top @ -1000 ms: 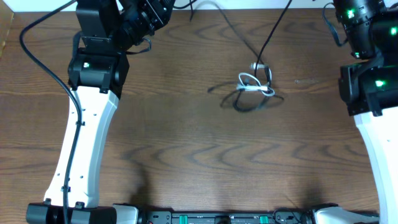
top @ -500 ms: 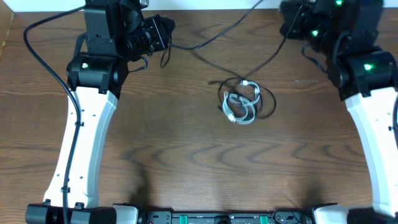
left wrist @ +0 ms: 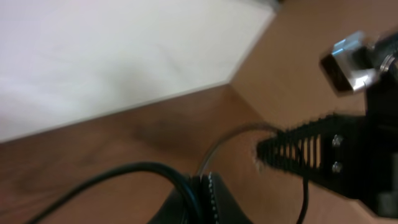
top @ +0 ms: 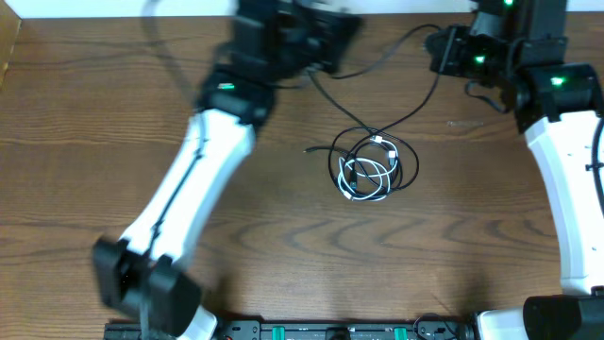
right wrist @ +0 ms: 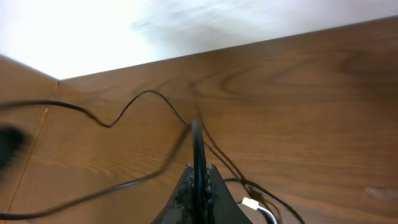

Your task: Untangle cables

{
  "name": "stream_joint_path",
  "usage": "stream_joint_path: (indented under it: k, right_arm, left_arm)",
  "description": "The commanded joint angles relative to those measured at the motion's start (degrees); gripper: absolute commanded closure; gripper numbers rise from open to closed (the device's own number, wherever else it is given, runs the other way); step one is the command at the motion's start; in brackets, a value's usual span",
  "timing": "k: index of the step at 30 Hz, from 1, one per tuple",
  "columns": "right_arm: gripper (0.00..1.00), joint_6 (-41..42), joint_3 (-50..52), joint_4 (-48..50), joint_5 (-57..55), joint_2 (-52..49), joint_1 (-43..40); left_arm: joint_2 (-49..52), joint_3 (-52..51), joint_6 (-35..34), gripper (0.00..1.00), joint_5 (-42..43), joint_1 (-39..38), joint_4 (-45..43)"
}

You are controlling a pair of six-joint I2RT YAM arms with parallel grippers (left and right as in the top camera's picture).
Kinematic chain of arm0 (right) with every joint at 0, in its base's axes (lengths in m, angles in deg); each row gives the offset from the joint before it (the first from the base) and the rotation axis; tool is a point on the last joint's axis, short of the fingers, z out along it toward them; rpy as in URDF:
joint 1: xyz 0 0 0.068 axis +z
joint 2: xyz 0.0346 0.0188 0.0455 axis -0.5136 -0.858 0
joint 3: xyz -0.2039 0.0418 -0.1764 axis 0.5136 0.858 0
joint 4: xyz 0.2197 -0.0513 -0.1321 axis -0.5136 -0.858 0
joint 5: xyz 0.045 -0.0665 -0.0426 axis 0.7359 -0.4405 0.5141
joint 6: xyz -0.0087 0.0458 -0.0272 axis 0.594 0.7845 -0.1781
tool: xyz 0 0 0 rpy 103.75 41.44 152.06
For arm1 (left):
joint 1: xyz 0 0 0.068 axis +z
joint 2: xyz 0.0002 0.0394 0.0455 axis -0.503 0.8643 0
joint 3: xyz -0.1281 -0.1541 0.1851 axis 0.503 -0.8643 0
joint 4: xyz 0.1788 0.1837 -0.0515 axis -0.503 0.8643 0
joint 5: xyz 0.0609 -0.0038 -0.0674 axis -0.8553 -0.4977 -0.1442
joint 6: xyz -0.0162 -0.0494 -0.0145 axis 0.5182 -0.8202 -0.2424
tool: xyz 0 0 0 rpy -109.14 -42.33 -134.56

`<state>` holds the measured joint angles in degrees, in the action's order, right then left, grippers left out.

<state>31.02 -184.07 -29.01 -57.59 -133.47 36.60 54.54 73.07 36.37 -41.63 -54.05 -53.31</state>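
A long black cable [top: 401, 74] and a shorter white cable [top: 370, 177] lie coiled together in small loops at the table's middle. Two black strands rise from the coil toward the far edge. My left gripper [top: 332, 38] is at the far middle, blurred, and is shut on the black cable [left wrist: 143, 168]. My right gripper [top: 436, 49] is at the far right and is shut on the black cable [right wrist: 196, 143]. In the right wrist view the white plug [right wrist: 251, 204] lies just right of the fingers. The right gripper [left wrist: 298, 146] shows in the left wrist view.
The wooden table [top: 283, 236] ends at a white wall along its far edge [right wrist: 186, 56]. Thick black arm wires run along the left arm [top: 189, 189]. A black rail lines the near edge [top: 330, 331].
My left arm has swung right along the far edge, holding the black cable. My right gripper came in at the far right. The coil settled lower and spread into wider loops.
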Motion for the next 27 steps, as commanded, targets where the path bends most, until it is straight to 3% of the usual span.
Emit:
stream_joint_path:
  k: [1, 2, 3, 4, 5, 11, 14, 19, 27]
  right_arm:
    - [0.99, -1.1, -0.6, -1.1, 2.3, 1.9, -2.5]
    - [0.99, -1.1, -0.6, -1.6, 2.3, 1.9, -3.1]
    - [0.99, -1.2, -0.6, -2.0, 2.3, 1.9, -3.6]
    - [0.99, -1.3, -0.6, -2.4, 2.3, 1.9, -4.1]
    - [0.99, -1.4, -0.6, -2.8, 2.2, 1.9, -4.5]
    - [0.99, -2.4, -0.6, -3.5, 2.2, 1.9, -5.5]
    - [0.99, -2.3, -0.6, -4.3, 1.7, 1.9, -5.7]
    - [0.99, -3.2, -0.5, -6.4, -0.4, 1.9, -5.8]
    - [0.99, -3.3, -0.5, -7.3, -0.6, 1.9, -5.8]
  left_arm:
    - [5.1, 0.8, 1.1, 0.89, 0.9, -3.5, -2.6]
    - [5.9, 0.8, 1.1, 0.79, 0.9, -3.9, -2.8]
    - [6.8, 0.8, 1.1, 0.6, 0.9, -4.1, -2.8]
    - [7.6, 0.8, 1.0, 0.37, 0.9, -4.1, -2.6]
    - [8.2, 0.8, 0.9, 0.0, 0.9, -4.1, -2.3]
    - [8.7, 0.8, 0.9, 0.0, -1.5, -2.2, 5.0]
    - [8.7, 0.8, 1.8, 0.0, -5.9, 0.1, 13.7]
    - [8.7, 0.8, 12.9, 0.0, -9.9, 5.0, 31.5]
    - [8.7, 0.8, 21.7, 0.01, -11.1, 8.7, 44.7]
